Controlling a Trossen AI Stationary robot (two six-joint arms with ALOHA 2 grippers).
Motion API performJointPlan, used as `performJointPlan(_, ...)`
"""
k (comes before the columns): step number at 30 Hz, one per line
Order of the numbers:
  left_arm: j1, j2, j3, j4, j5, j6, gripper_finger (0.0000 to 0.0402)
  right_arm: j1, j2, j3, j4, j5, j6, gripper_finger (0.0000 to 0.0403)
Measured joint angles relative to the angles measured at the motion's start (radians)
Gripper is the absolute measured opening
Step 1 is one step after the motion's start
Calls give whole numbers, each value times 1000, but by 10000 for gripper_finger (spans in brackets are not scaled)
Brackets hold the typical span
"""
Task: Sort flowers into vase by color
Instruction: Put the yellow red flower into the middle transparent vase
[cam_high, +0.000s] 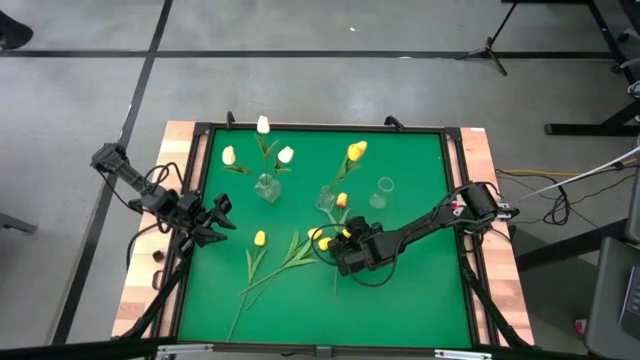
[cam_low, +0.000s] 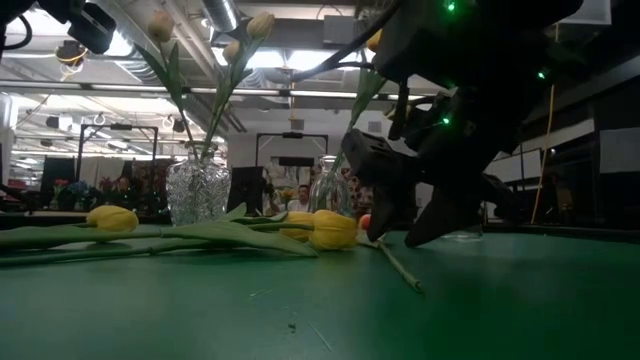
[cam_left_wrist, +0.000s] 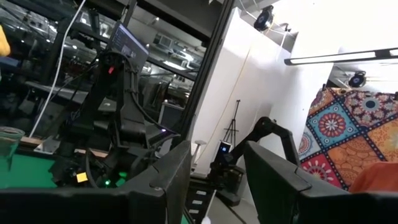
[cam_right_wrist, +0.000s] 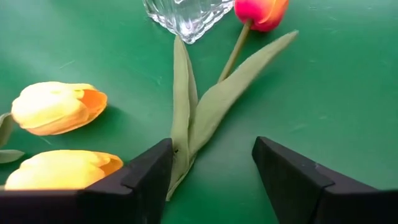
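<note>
My right gripper (cam_right_wrist: 211, 168) is open and low over the green mat, one finger on each side of the leaves (cam_right_wrist: 211, 112) of a loose orange-red tulip (cam_right_wrist: 261, 9) that lies flat. Two loose yellow tulips (cam_right_wrist: 59, 107) (cam_right_wrist: 62, 168) lie just beside it. Another yellow tulip (cam_high: 260, 238) lies farther left. A glass vase (cam_high: 267, 187) holds white tulips (cam_high: 263, 125). A second vase (cam_high: 327, 198) holds yellow tulips (cam_high: 355, 150). My left gripper (cam_high: 222, 215) waits open at the table's left edge.
An empty small glass vase (cam_high: 383, 190) stands right of the yellow-flower vase. A raised black frame (cam_high: 320, 128) borders the mat. Long stems and leaves (cam_high: 275, 268) trail toward the near left. Bare mat lies at the near right (cam_high: 420, 290).
</note>
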Motion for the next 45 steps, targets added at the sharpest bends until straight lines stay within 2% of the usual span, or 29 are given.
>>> performJointPlan(4, 0, 0, 0, -3, 0, 0, 147, -1, 1, -2, -11, -16, 3, 177)
performJointPlan(11, 0, 0, 0, -22, 0, -1, 147, -1, 2, 0, 1, -56, 11, 39)
performJointPlan(13, 0, 0, 0, -25, 0, -1, 147, -1, 1, 0, 1, -58, 11, 12)
performJointPlan(18, 0, 0, 0, -24, 0, -1, 147, -1, -17, 0, -7, -74, 13, 21)
performJointPlan(25, 0, 0, 0, -24, 0, -2, 147, 44, -88, -7, -64, -97, 19, 5)
performJointPlan(31, 0, 0, 0, -23, 0, -2, 147, 99, -127, -7, -224, -92, 134, 3)
performJointPlan(36, 0, 0, 0, -23, 0, -2, 147, 134, -131, -5, -340, -163, 166, 3)
performJointPlan(42, 0, 0, 0, -23, 0, -1, 147, 165, -134, -1, -429, -204, 161, 27)
performJointPlan(45, 0, 0, 0, -23, 0, -1, 148, 179, -134, 11, -461, -221, 137, 53)
